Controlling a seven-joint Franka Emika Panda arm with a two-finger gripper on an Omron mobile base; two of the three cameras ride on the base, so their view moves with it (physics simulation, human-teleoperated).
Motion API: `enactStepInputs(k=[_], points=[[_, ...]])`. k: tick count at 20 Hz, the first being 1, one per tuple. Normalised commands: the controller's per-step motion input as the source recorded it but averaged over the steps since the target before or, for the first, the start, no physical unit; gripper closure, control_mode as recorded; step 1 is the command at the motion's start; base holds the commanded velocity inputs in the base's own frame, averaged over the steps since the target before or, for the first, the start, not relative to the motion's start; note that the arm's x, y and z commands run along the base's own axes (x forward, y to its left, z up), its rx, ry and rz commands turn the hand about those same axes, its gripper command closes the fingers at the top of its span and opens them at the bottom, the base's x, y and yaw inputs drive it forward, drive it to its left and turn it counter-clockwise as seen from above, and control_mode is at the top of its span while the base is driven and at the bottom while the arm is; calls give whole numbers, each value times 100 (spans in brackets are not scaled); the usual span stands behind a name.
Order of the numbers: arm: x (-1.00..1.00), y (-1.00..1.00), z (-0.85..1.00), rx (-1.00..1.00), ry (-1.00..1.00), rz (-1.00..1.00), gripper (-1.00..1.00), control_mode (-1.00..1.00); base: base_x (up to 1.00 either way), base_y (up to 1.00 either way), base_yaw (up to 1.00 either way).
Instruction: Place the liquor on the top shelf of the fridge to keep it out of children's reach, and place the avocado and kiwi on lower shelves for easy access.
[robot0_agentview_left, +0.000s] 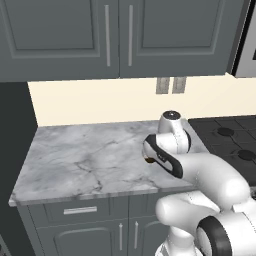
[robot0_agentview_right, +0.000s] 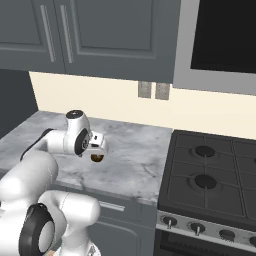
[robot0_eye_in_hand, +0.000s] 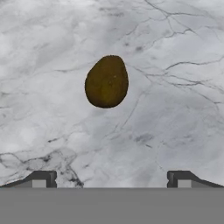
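1. Fridge shelving is where this fruit has to end up, so you are at the pick-up stage here: what you have before you is the grey-veined white marble counter (robot0_agentview_left: 85, 160), running from the dark panel on its left to the black gas stove (robot0_agentview_right: 215, 175) on its right, with dark grey panelled cabinets (robot0_agentview_left: 120, 35) overhead.
2. Your white arm reaches over the counter near the stove end, with the hand pointed down at the marble.
3. Your two-finger gripper (robot0_eye_in_hand: 111, 178) has its jaws spread fully wide and holds nothing; both dark tips sit well apart at the bottom of the hand view.
4. Your target, the small brown-green egg-shaped fruit (robot0_eye_in_hand: 106, 81), probably the avocado or the kiwi, lies alone on the bare marble under the hand, its narrower end pointing away from the tips. From the right base view it peeks out just below the hand (robot0_agentview_right: 96, 158).
5. Watch the offset: the fruit sits only slightly left of the midline between the tips, well clear of both fingers.
6. Watch the shape too: a rounded, smooth body can squirt out if you close off-centre or too high on it.
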Motion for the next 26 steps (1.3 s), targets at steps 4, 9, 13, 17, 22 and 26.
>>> enactStepInputs(k=[4, 9, 13, 17, 22, 26], points=[[23, 6, -24, 0, 2, 0, -100, -100, 0, 0, 0], [21, 2, -22, 0, 1, 0, -100, -100, 0, 0, 0], [21, 0, -21, 0, 1, 0, -100, -100, 0, 0, 0], [21, 0, -21, 0, 2, 0, -100, -100, 0, 0, 0], [22, 2, -21, 0, 1, 0, -100, -100, 0, 0, 0], [24, 5, -17, 0, 2, 0, -100, -100, 0, 0, 0]])
